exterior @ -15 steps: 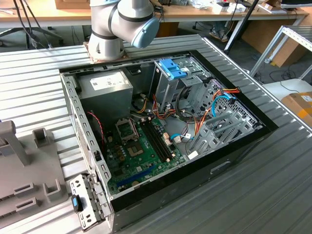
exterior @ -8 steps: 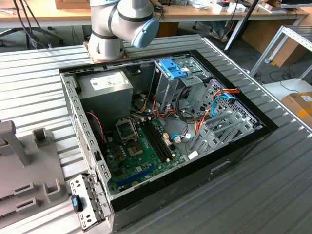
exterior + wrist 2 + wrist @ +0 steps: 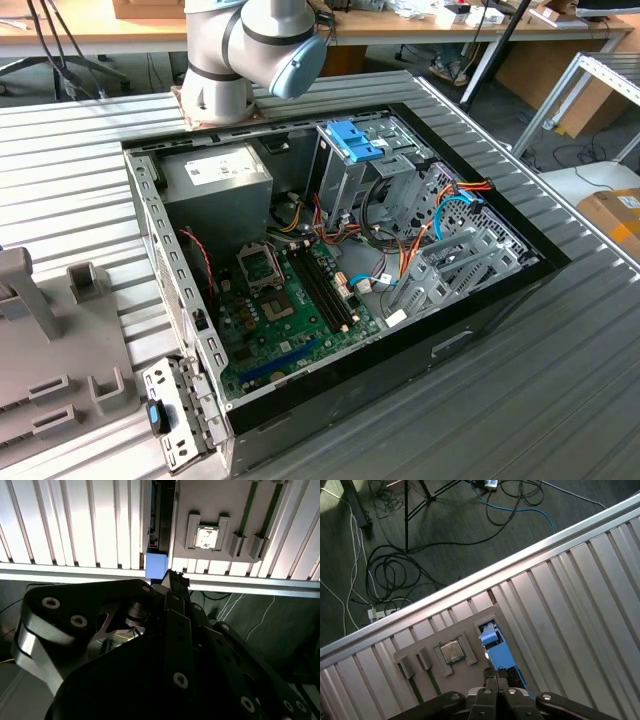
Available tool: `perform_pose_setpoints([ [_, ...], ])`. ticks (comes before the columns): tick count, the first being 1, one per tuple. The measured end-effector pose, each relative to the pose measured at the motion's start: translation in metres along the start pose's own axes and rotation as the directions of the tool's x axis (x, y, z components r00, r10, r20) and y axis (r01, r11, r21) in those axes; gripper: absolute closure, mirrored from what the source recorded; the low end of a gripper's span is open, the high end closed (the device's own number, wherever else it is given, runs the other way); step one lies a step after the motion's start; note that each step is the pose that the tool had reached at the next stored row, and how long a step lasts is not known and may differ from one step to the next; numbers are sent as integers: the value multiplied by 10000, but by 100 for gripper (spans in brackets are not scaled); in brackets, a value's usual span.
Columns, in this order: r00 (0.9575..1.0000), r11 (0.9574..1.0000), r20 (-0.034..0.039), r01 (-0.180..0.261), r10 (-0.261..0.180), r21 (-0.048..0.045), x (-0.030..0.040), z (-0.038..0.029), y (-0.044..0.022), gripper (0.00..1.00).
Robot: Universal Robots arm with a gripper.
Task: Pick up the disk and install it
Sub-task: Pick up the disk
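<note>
Approach to pick-up. The disk [image 3: 496, 650] stands on edge in a grey holder [image 3: 470, 625] on the bench [image 3: 570, 595], blue rail uppermost, beside a chip [image 3: 452, 651]. The jaws hang over it, pressed together and empty. A sound grasp likely needs them parted, then centred squarely across the disk's flat faces.

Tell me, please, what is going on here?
The black gripper hangs at the grey plastic holder tray on the ribbed metal table, right at the flat disk, edged by blue plastic rails, which stands on edge in a slot there. It does not grip the disk yet. The open black computer case lies on the same table, the disk not installed.
</note>
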State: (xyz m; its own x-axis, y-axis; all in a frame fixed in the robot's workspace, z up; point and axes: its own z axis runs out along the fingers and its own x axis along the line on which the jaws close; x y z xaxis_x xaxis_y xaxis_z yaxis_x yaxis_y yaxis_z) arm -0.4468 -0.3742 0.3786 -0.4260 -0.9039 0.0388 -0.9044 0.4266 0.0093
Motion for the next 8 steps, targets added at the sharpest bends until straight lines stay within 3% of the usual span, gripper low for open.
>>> perform_pose_setpoints([
  [1,9994,9994,-3,340,-340,13,0,0,0,89],
  [2,9959,9959,-10,900,-900,34,0,0,0,89],
  [4,9914,9914,-15,1310,-1310,50,0,1,0,89],
  [5,9865,9865,-20,1638,-1638,62,0,2,0,89],
  [8,9666,9665,-37,2565,-2564,97,0,5,0,89],
])
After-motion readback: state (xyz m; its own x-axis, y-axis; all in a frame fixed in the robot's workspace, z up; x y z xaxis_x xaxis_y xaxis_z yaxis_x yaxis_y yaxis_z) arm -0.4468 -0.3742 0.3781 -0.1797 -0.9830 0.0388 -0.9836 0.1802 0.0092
